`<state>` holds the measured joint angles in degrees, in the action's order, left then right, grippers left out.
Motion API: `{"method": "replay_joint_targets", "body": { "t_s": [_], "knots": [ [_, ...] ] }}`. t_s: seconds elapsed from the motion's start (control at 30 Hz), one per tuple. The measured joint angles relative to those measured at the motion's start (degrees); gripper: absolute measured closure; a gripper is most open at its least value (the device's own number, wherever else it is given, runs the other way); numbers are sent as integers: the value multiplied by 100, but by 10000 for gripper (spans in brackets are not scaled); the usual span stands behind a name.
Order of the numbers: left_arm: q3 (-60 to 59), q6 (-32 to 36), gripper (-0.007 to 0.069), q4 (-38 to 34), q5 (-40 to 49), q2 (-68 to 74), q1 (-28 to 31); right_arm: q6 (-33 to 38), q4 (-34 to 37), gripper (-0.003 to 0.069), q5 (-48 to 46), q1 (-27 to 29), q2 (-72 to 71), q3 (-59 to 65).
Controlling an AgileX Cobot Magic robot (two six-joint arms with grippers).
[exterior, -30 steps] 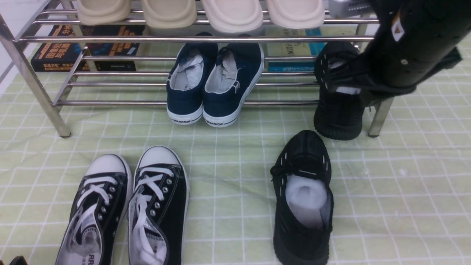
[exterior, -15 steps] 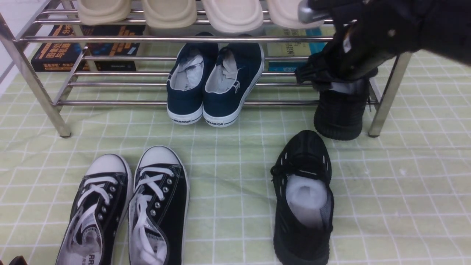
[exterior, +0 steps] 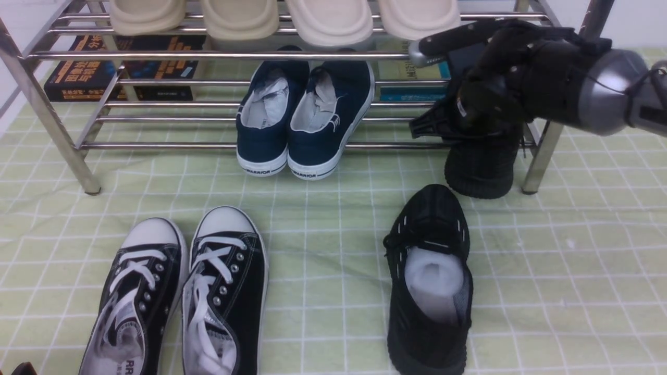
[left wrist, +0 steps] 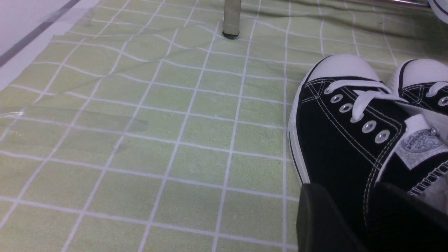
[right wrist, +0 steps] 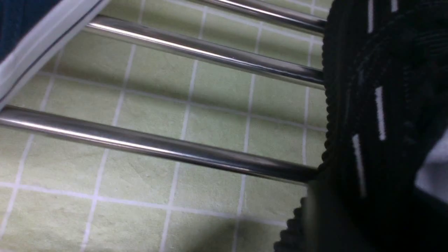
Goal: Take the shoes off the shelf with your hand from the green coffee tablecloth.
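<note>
Front view: my right gripper [exterior: 453, 125] is at the black shoe [exterior: 482, 166], at two o'clock on the shelf [exterior: 172, 146]; whether it grips, I can't tell. A shallow pinch could slip, or a low pull bump its mate [exterior: 430, 344], five o'clock on the cloth [exterior: 323, 291].

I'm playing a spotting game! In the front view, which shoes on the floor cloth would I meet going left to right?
Left black-and-white sneaker → right black-and-white sneaker → all-black shoe with white stuffing
</note>
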<state>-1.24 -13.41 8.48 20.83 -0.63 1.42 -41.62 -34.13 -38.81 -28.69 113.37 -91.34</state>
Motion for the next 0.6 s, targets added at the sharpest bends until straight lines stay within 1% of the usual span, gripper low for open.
{"method": "replay_joint_targets", "body": {
  "t_s": [0.03,0.07,0.1,0.13,0.2,0.23,0.3,0.33,0.37,0.43,0.53,0.6],
  "knots": [
    [0,0,385,0,0,0,0,-8,0,531,0,0,0,0],
    [0,0,385,0,0,0,0,-8,0,605,-32,0,-13,0],
    [0,0,385,8,0,0,0,-8,20,642,-92,0,-46,0],
    [0,0,385,22,0,0,0,33,71,655,-178,-5,-95,0],
    [0,0,385,21,0,0,0,256,247,657,-391,-5,-247,11],
    [0,0,385,21,0,0,0,256,275,657,-419,-5,-269,11],
    [0,0,385,23,5,0,0,792,726,657,-870,-62,-646,11],
    [0,0,385,23,5,0,0,834,764,657,-870,-62,-679,11],
    [0,0,385,28,5,0,0,1125,1045,657,-1162,-131,-931,11],
    [0,0,385,35,5,0,0,1492,1421,657,-1511,-219,-1303,11],
    [0,0,385,35,5,0,0,1926,1897,657,-1994,-306,-1835,11],
    [0,0,385,37,5,0,0,2095,2078,657,-2383,-350,-2086,11]
  ]
}}
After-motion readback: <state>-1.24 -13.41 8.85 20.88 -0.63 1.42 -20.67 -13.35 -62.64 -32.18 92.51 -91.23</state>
